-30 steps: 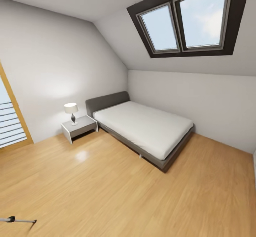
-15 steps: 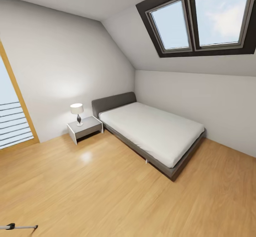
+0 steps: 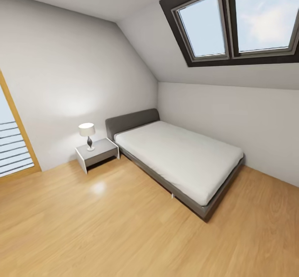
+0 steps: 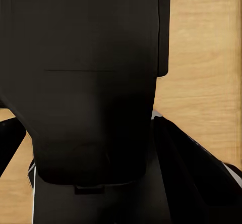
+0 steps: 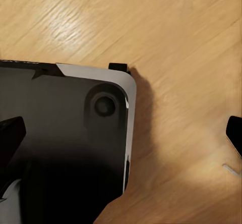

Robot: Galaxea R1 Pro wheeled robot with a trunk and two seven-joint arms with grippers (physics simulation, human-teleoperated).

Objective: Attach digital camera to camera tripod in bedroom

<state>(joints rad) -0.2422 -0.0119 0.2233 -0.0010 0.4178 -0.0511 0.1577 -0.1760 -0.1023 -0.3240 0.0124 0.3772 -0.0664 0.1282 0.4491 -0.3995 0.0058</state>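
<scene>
Bedroom: light plank floor (image 3: 124, 231), grey bed (image 3: 178, 156), white nightstand (image 3: 97, 154) bearing a lamp (image 3: 87, 134), skylights (image 3: 236, 19) in the sloped ceiling. Digital camera and camera tripod: location cannot be told from these views. Both wrist views: dark robot bodywork over floor (finger state cannot be told). Handling estimate: camera rigid, light, smooth-cased; grip the body's sides, avoiding the lens.

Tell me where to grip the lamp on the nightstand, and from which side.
Probably its slim dark stem, under the wide shade. Come from the open floor side: the lamp stands upright, the wall is close behind, and the bed flanks the nightstand.
</scene>
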